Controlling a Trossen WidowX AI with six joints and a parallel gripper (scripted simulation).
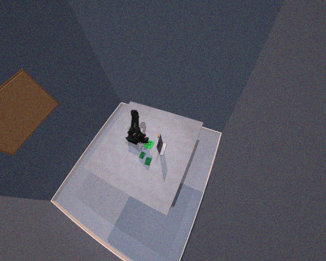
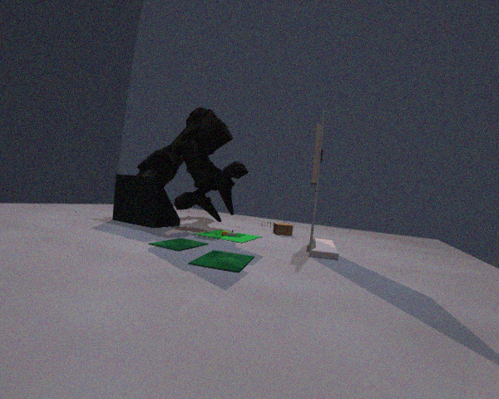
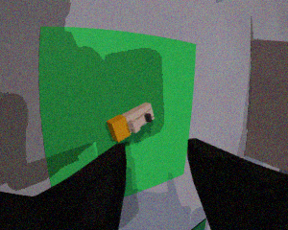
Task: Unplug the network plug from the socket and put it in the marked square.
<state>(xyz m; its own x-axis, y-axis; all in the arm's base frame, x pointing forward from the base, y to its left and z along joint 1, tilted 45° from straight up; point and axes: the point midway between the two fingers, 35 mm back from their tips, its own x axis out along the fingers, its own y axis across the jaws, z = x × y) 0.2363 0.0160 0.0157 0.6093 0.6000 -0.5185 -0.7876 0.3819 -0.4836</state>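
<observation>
The bright green square [image 1: 150,142] [image 2: 246,238] [image 3: 178,86], lying flat on the pale table [image 1: 107,162] [image 2: 112,309] [image 3: 221,86], is the landmark for everything here. The plug [image 2: 227,233] [image 3: 131,123] lies within that square, well inside its edges and free of the socket. In the wrist view its long axis runs at a slant, neither in line with the square's edges nor square to them: the orange end [image 3: 118,128] points to the lower left, and the pale end, with a small dark piece [image 3: 149,117] at its side, points to the upper right, toward the square's right edge. The plug lies with its long axis along the table, not standing on end. Above the square is the gripper [image 2: 226,218] [image 3: 156,149], its jaws parted to a moderate gap with nothing between them; the fingers are clear of the plug, and in the wrist view one tip appears just beside the orange end. The black arm [image 1: 134,123] [image 2: 202,129] reaches over from the base side of the square. On the opposite side of the square stands the upright panel [image 1: 159,144] [image 2: 317,155], apart from it, on a white foot [image 1: 163,149] [image 2: 324,248]. Two dark green squares [image 1: 148,161] [image 2: 222,260] lie near the bright one, and a small orange-brown block [image 1: 158,135] [image 2: 283,229] sits apart from it, near the panel.
</observation>
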